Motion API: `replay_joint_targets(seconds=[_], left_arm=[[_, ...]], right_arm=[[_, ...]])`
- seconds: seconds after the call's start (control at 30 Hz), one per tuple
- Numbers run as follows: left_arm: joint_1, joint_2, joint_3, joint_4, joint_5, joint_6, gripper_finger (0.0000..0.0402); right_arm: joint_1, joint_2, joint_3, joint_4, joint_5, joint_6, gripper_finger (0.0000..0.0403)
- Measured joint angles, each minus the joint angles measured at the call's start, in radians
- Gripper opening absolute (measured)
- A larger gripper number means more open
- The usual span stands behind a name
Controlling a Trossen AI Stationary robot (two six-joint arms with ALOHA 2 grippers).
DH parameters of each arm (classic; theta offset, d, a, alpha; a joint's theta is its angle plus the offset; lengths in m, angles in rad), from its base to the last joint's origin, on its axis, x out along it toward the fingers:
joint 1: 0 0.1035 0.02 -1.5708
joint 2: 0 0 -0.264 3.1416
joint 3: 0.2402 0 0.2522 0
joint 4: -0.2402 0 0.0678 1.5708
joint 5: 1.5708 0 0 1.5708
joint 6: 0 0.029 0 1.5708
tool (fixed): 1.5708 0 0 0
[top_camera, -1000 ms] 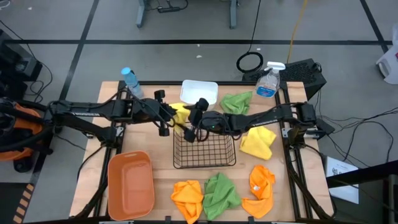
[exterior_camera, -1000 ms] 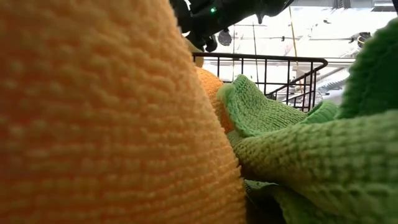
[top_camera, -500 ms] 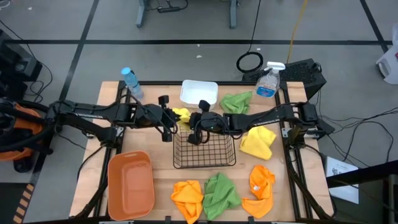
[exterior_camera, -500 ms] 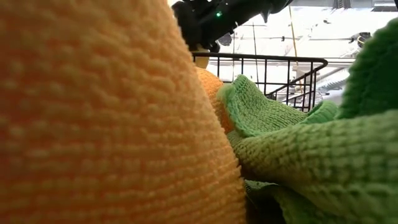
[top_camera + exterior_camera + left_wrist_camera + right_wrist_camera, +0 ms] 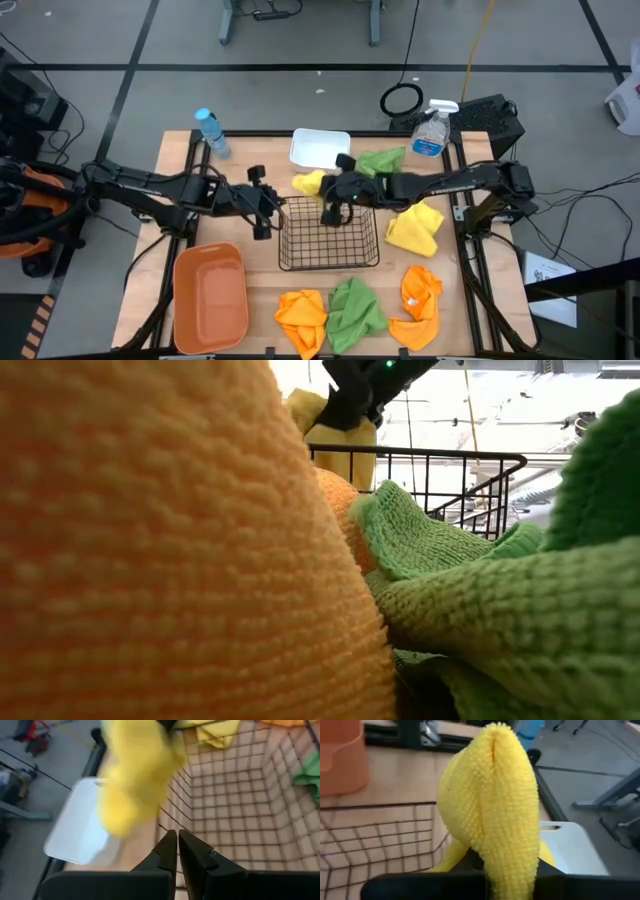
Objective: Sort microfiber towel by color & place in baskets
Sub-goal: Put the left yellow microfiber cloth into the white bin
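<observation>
Progress: no basket holds a towel yet. The right gripper, jaws pinching a yellow towel, holds it aloft above the far left corner of the wire basket, just near of the white tub. The left gripper, jaws pressed together and empty, sits at the basket's left edge. The orange tub at near left is empty, as are the wire basket and white tub. Five towels lie loose on the surface: second yellow at right, green at far right, and orange, green, orange along the near edge. In my judgement, all six placements remain outstanding.
</observation>
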Motion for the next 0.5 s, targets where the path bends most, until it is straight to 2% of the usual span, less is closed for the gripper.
replay_joint_targets(seconds=[0.2, 0.37, 0.5], left_arm=[[-0.048, -0.003, -0.026, -0.090, -0.210, -0.193, 0.0024], [-0.070, -0.002, -0.147, 0.032, -0.233, -0.249, 0.0024], [-0.075, 0.000, -0.220, 0.162, -0.231, -0.185, 0.0024]], right_arm=[[-0.058, -0.090, 0.000, -0.079, -0.005, -0.054, 0.0018], [-0.137, -0.105, 0.000, -0.078, -0.013, -0.077, 0.0019], [-0.232, -0.077, 0.000, -0.036, -0.170, -0.069, 0.0019]])
